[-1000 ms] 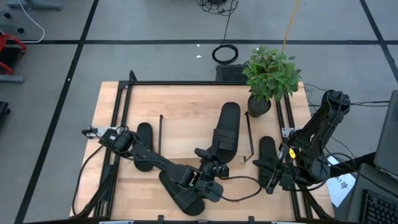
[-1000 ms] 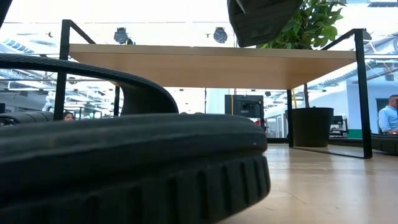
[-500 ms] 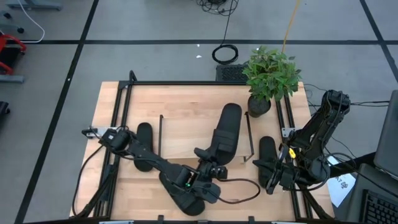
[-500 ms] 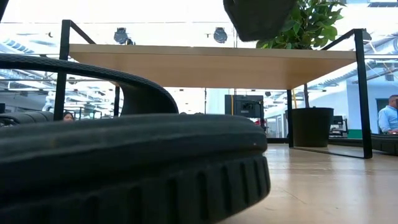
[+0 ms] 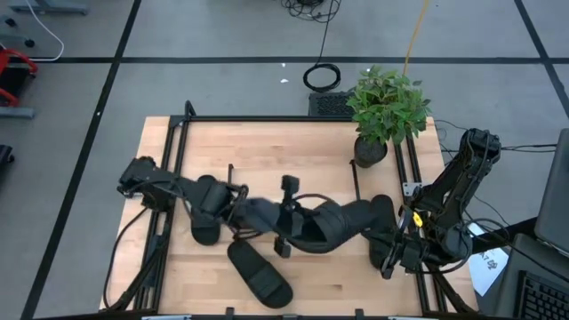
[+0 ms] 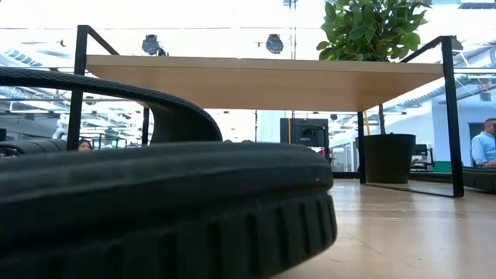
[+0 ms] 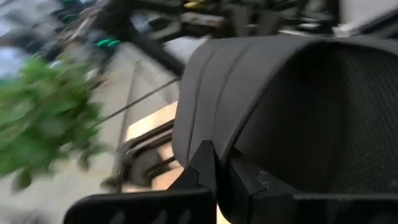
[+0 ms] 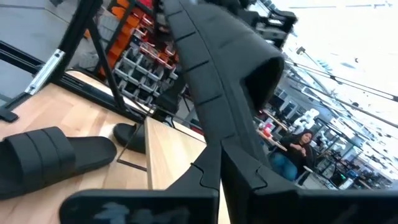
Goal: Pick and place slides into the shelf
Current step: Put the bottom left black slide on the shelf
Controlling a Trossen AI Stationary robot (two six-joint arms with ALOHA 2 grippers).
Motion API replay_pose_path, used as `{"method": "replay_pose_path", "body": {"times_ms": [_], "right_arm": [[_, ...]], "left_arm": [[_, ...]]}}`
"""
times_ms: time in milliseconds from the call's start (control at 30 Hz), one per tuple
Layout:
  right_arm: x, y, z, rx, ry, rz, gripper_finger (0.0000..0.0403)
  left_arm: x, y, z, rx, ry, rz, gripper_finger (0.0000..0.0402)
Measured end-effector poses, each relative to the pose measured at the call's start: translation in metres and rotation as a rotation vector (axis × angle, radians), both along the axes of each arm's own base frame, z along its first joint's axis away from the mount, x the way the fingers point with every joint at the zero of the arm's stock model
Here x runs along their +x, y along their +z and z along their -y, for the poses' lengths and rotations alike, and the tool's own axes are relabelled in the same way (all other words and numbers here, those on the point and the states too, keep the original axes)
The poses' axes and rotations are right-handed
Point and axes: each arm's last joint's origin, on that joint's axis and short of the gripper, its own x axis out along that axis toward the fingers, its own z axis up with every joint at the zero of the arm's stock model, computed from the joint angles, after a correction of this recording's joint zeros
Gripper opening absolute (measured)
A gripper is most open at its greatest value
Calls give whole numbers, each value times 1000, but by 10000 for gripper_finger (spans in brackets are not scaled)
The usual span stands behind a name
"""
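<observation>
High view showed the left gripper [image 5: 298, 222] clamped on a slide [image 5: 342, 222] by its ribbed strap; it looked light, flexible foam.

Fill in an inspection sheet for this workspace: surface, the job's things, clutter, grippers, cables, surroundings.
Surface: wooden table, bare around the things.
Job's things: shelf at the middle. One held slide by the shelf's right end. Three more lie on the table: left slide, near slide, right slide.
Clutter: potted plant at the far right corner.
Grippers: left gripper shut on the held slide. Right gripper at the right slide.
Cables: coil on the floor behind the table.
Surroundings: grey floor. A person sits far behind.
</observation>
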Motion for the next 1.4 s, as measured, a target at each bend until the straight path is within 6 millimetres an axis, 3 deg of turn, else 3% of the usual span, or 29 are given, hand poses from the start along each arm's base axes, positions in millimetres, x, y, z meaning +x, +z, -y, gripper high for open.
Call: {"method": "replay_pose_path", "body": {"times_ms": [100, 333, 567, 667, 833, 933, 1100, 1300, 1400], "right_arm": [[0, 0, 0, 2, -7, -1, 0], [0, 0, 1, 3, -14, -2, 0], [0, 0, 1, -2, -16, -5, 0], [0, 0, 0, -3, -15, -5, 0], [0, 0, 0, 0, -10, -3, 0], [1, 0, 0, 7, 18, 5, 0], [1, 0, -2, 13, 64, 17, 0], [1, 0, -1, -1, 61, 13, 0], [1, 0, -1, 0, 61, 13, 0]], "left_arm": [[7, 1, -18, 26, -44, 1, 0], [9, 13, -56, 66, 112, 53, 0], [-39, 29, -63, 121, 403, -38, 0], [-67, 41, -56, 125, 485, -29, 0], [-97, 49, -42, 108, 513, -11, 0], [-105, 40, -38, 148, 567, -16, 0], [-109, 7, -38, 125, 641, -18, 0], [-79, -48, -32, 124, 549, -57, 0], [-65, -56, -28, 81, 546, -16, 0]]}}
